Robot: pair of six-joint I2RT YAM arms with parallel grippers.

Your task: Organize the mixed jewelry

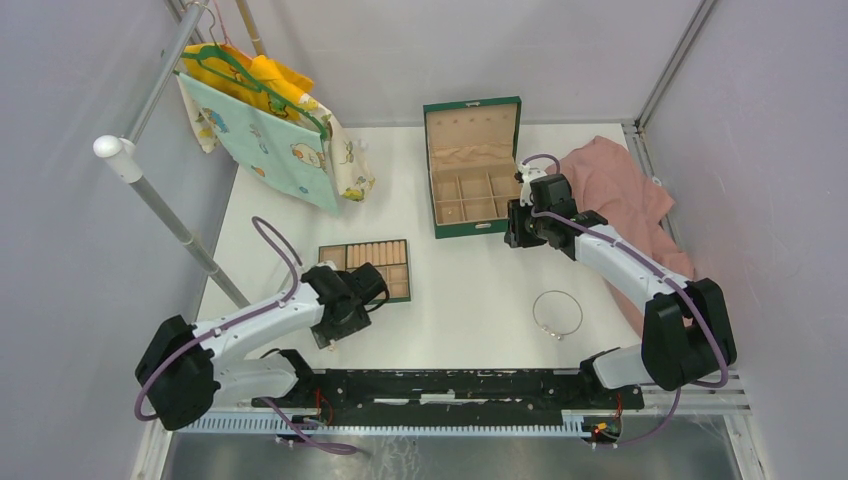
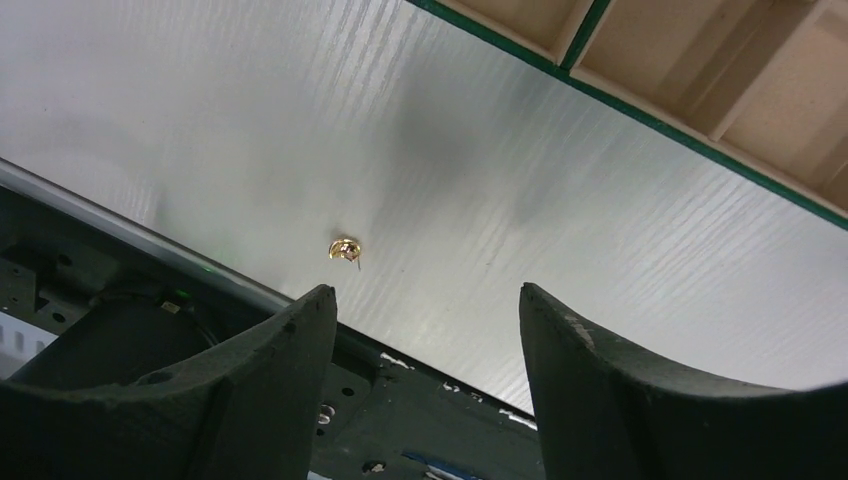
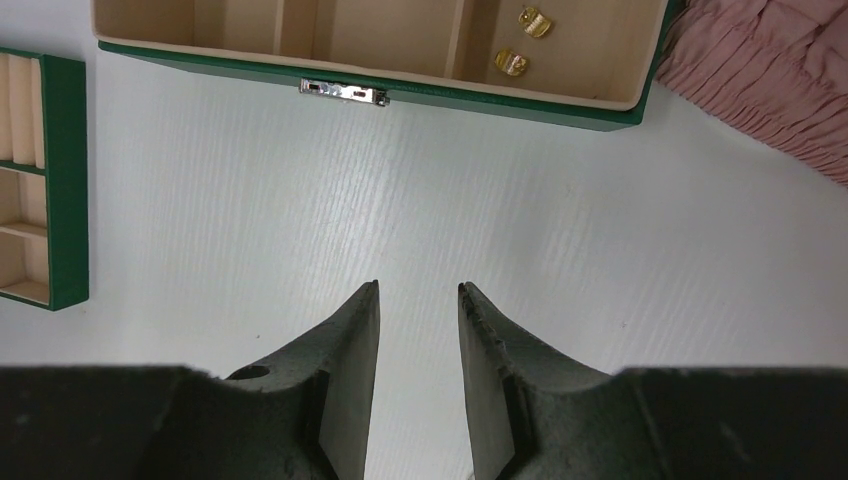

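A tiny gold piece (image 2: 344, 248) lies on the white table, just beyond my left gripper's left fingertip (image 2: 318, 297). My left gripper (image 2: 425, 295) is open and empty, low over the table near the front rail; in the top view it (image 1: 338, 318) sits at the divider tray's near left corner. Two gold pieces (image 3: 535, 20) (image 3: 512, 62) lie in the green box's right front compartment. My right gripper (image 3: 418, 287) is narrowly open and empty, in front of the box; the top view shows it (image 1: 516, 228) by the box's right front corner. The silver wire hoop (image 1: 557, 313) lies flat at the front right.
The green box (image 1: 478, 229) stands open at the back centre, its latch (image 3: 343, 91) facing my right gripper. The divider tray (image 1: 365, 244) lies left of centre. A pink cloth (image 1: 625, 190) lies at the right. Clothes (image 1: 270, 130) hang on a rack at the back left.
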